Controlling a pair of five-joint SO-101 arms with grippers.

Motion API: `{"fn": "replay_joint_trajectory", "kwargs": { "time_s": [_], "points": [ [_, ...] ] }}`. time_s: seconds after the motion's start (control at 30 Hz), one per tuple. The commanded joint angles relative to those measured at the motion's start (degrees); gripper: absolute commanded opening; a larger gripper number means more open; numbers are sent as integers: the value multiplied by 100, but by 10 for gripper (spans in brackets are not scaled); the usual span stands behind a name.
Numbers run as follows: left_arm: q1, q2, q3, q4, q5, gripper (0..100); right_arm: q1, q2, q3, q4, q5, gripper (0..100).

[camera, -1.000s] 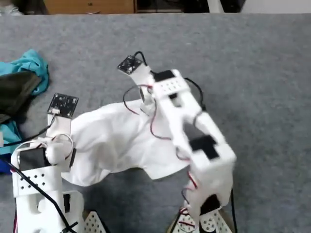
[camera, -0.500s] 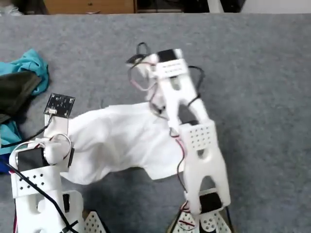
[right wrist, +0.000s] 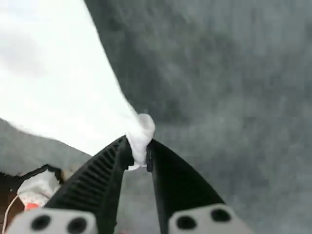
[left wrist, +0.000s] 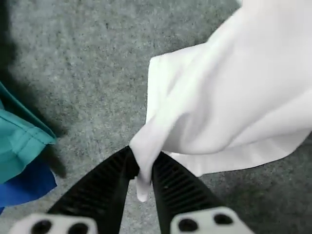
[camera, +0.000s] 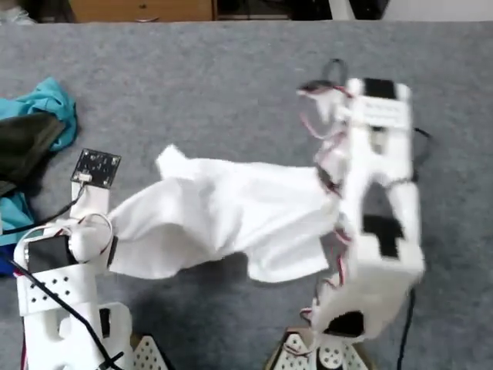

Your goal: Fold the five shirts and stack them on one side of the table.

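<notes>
Pinches a bunched corner of the white shirt (camera: 231, 216) in the left gripper (left wrist: 141, 170), jaws closed on the cloth. Clamps another bunched edge in the right gripper (right wrist: 138, 151). Holds the shirt stretched between both over the middle of the grey table (camera: 231, 92). Beside the left arm, at the table's edge, a teal and dark heap of shirts (camera: 38, 123).

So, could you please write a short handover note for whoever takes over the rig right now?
Left gripper: shut on one end of the white fabric shirt.
Right gripper: shut on another end of it.
The shirt is spread between them over the grey felt-covered table.
A crumpled heap of teal, dark and blue garments lies at the table edge by the left arm.
Done: no folded shirt or stack is visible.
Left: fold this shirt, then the others, and stack them on one side.
</notes>
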Motion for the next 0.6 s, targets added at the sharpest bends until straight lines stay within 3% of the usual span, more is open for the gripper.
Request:
{"fn": "replay_joint_trajectory", "kwargs": {
  "time_s": [0.0, 0.2, 0.33, 0.47, 0.57],
  "points": [
    [-9, -57, -70, -70, -211, 18, 734, -1411, 1112, -35, 88, 2],
    [-9, -57, -62, -70, -431, 18, 1604, -3477, 2897, -264, 484, 2],
    [-9, -57, -62, -70, -431, 18, 1701, -4752, 3688, -167, 818, 2],
    [-9, -48, -70, -79, -431, 18, 1701, -5956, 3767, -9, 905, 4],
    [-9, -40, -70, -79, -431, 18, 1701, -6765, 3319, 149, 862, 93]
  ]
}}
